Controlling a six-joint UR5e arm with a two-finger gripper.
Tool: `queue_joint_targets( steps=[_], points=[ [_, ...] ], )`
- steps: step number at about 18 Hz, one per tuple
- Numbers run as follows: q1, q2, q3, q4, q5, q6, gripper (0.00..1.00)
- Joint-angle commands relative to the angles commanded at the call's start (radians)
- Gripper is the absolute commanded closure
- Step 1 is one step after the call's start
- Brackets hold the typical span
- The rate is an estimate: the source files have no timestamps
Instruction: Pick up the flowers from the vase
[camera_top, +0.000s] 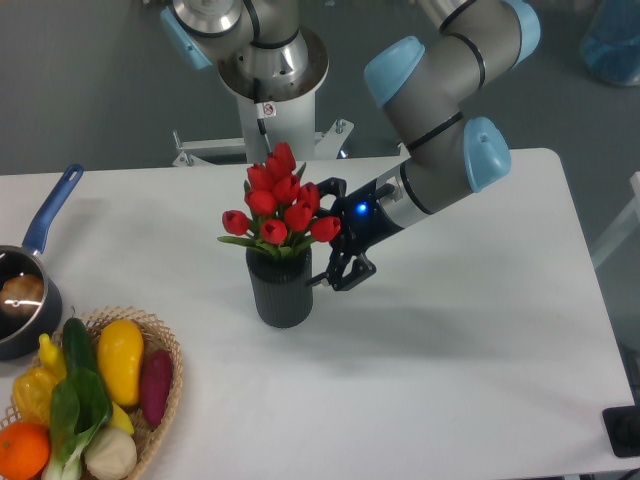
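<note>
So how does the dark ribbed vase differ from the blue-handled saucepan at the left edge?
The dark grey ribbed cylindrical vase stands tall and narrow; the dark saucepan with the blue handle is low and wide. The vase has no handle; the saucepan has a long one. The vase holds red tulips; the saucepan holds something pale brown. The vase is in full view; the saucepan is cut off by the frame. Both are dark and sit on the white table.

Matt ribbed vase (280, 294), glossy, perhaps plastic flowers (278, 205), woven wicker basket (168, 375), smooth white table (450, 370)

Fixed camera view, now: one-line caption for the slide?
UR5e gripper beside the ribbed dark vase, just below the red tulips standing in it; the fingers are in view.
</note>
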Motion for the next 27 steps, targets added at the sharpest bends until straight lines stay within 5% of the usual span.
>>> queue_joint_targets(
  steps=[27],
  points=[
    [0.008, 0.034, -0.054, -0.023, -0.124, 0.044, 0.0]
  ],
)
